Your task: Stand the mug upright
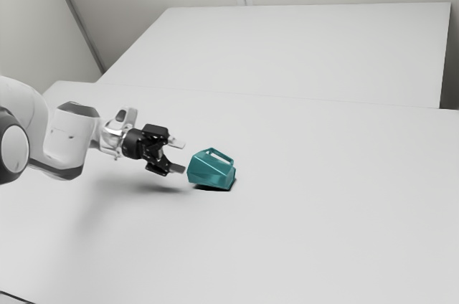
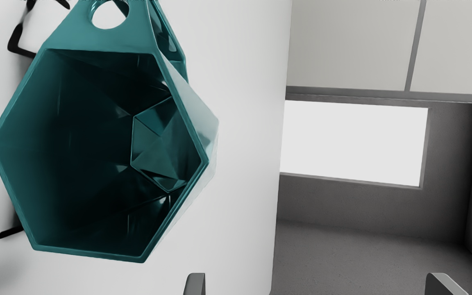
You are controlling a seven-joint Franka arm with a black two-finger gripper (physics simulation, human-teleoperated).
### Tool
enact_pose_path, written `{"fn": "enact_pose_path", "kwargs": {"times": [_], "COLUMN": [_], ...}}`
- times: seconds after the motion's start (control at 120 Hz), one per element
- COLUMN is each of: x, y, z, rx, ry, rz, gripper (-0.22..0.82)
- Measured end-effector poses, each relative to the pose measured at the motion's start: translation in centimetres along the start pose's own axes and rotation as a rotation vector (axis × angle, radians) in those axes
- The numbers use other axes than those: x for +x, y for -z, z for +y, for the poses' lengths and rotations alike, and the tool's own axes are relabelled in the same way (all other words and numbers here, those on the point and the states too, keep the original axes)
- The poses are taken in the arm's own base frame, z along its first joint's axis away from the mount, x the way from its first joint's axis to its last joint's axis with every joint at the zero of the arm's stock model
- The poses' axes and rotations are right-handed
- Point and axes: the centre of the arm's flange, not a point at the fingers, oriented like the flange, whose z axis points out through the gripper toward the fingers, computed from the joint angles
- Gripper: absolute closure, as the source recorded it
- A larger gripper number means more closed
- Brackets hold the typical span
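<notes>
Well in from the far edge of the table (image 1: 323, 225), your arm (image 1: 72, 135) reaches toward the exterior view's right, its gripper (image 1: 181, 157) spread wide and holding nothing. The teal mug (image 1: 210, 170) lies on its side just beyond, mouth facing the gripper, base away, handle (image 2: 137, 32) uppermost. Its long axis runs roughly along your reach, but nearer the lower finger (image 1: 176, 169), so you probably need to come down before closing

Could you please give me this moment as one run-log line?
Mug: on its side on table, mouth facing gripper | gripper: open, empty, close to mug | status: mug not upright
</notes>
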Motion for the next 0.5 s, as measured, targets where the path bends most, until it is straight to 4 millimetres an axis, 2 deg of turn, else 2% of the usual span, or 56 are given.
{"fn": "enact_pose_path", "kwargs": {"times": [0.267, 0.5], "x": [0.1, 1.8], "y": [-0.1, 0.5], "z": [-0.6, -1.0], "rx": [0.003, 0.020], "ry": [0.025, 0.019], "rz": [0.004, 0.002], "gripper": [0.02, 0.03]}}
